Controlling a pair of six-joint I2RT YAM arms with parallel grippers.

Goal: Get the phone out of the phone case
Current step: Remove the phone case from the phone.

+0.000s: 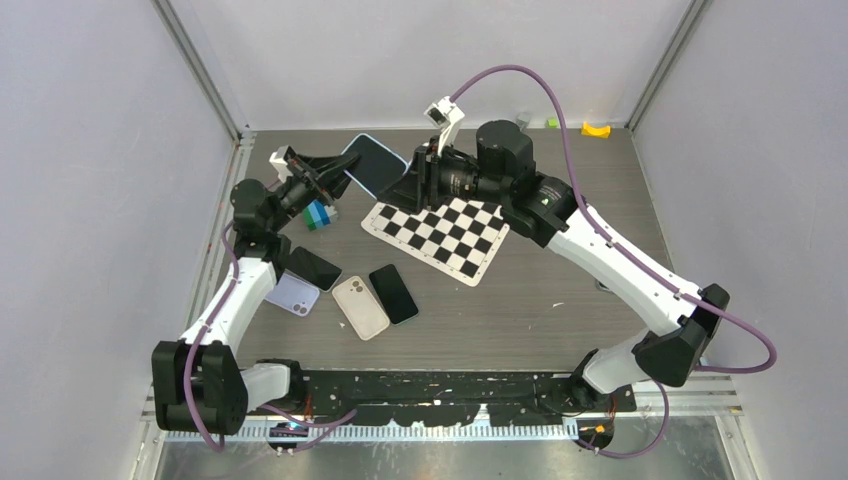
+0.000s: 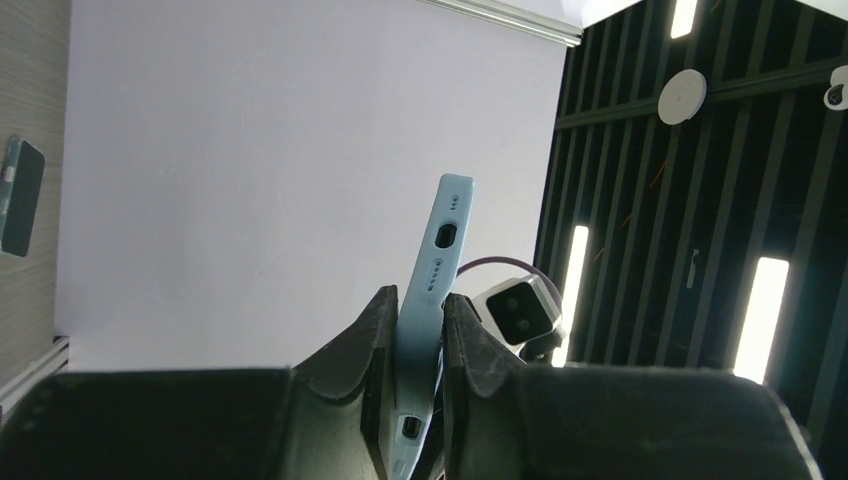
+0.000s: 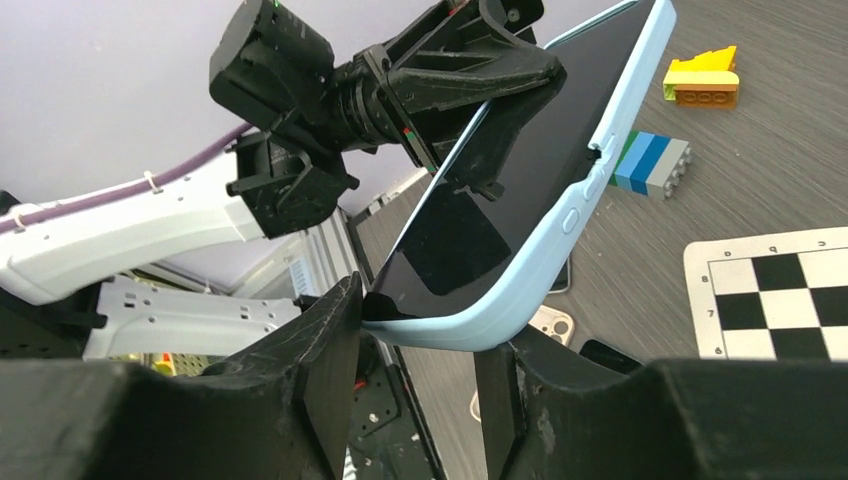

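Observation:
A phone in a light-blue case (image 1: 372,163) hangs in the air at the back of the table between both grippers. My left gripper (image 1: 335,172) is shut on one end of it; in the left wrist view the case (image 2: 440,250) stands edge-on between the fingers (image 2: 420,330). My right gripper (image 1: 412,178) closes round the other end. In the right wrist view the dark screen (image 3: 520,190) faces up and the jaws (image 3: 425,320) touch its lower corner on both sides. A black corner shows past the blue rim there.
A checkerboard sheet (image 1: 440,235) lies under the right arm. A blue-green brick (image 1: 318,215) sits by the left wrist. Two black phones (image 1: 313,268) (image 1: 394,293), a lilac case (image 1: 292,294) and a beige case (image 1: 360,306) lie front left. A yellow brick (image 1: 596,129) is at the back right.

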